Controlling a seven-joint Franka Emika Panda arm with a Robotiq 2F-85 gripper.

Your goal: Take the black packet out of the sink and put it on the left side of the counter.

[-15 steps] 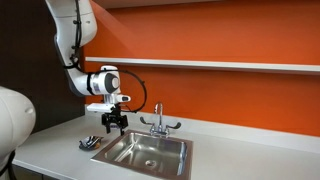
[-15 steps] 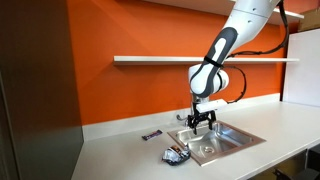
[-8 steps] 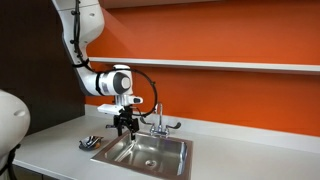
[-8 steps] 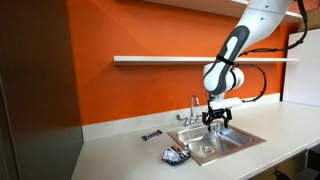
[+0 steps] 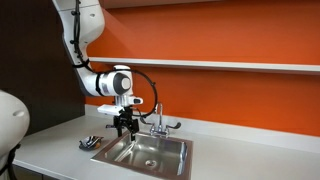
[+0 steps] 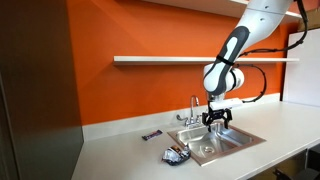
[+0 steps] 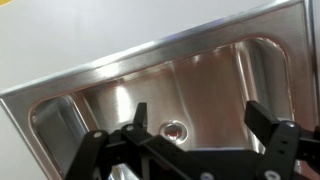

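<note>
My gripper (image 5: 124, 127) (image 6: 216, 121) hangs open and empty above the steel sink (image 5: 172, 146) (image 6: 240, 137). In the wrist view my open fingers (image 7: 200, 120) frame the basin (image 7: 215, 75), which shows only its drain (image 7: 174, 128) and no packet. A small black packet (image 6: 151, 136) lies flat on the counter left of the sink. A crumpled dark and silver packet (image 6: 175, 156) (image 5: 91, 143) lies on the counter by the sink's left edge.
A faucet (image 5: 158, 118) (image 6: 194, 108) stands at the sink's back rim. A white shelf (image 5: 230, 65) (image 6: 170, 59) runs along the orange wall above. The white counter (image 5: 260, 160) (image 6: 120, 155) extends on both sides of the sink.
Since one second ago my gripper has moved from the sink's left edge to over the basin, near the faucet. It has stayed still over the last half second.
</note>
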